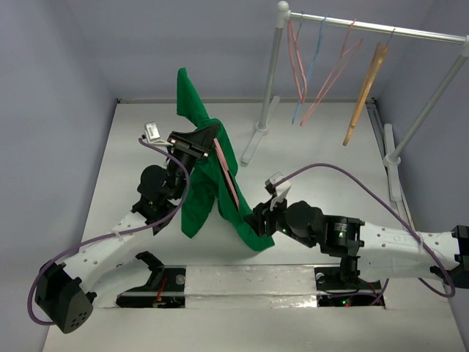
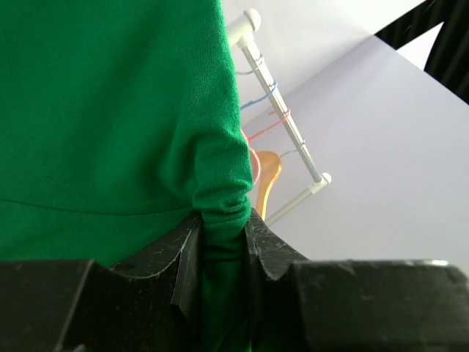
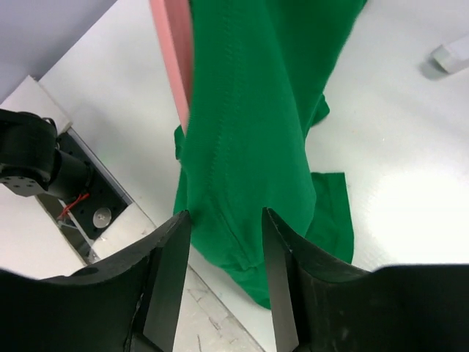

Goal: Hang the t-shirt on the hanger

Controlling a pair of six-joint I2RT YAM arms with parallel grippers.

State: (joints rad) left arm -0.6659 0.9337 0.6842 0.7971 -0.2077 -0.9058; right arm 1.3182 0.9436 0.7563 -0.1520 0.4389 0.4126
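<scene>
The emerald-green t-shirt (image 1: 199,202) hangs bunched above the table, its lower end reaching over to my right gripper. My left gripper (image 1: 195,141) is raised and shut on a gathered fold of the shirt (image 2: 110,110); its jaws pinch the cloth in the left wrist view (image 2: 223,235). One arm of the salmon-pink hanger (image 1: 226,174) runs diagonally along the shirt's right side and is partly covered by it. My right gripper (image 1: 258,222) is at the shirt's lower right end. Its jaws stand open (image 3: 226,249) over the green cloth (image 3: 256,110), and the hanger arm (image 3: 174,66) shows beyond.
A white clothes rack (image 1: 366,26) stands at the back right with thin pink and blue hangers and an orange-tan wooden hanger (image 1: 364,92). Its foot (image 1: 253,143) rests on the table just right of the shirt. Grey walls close in the table.
</scene>
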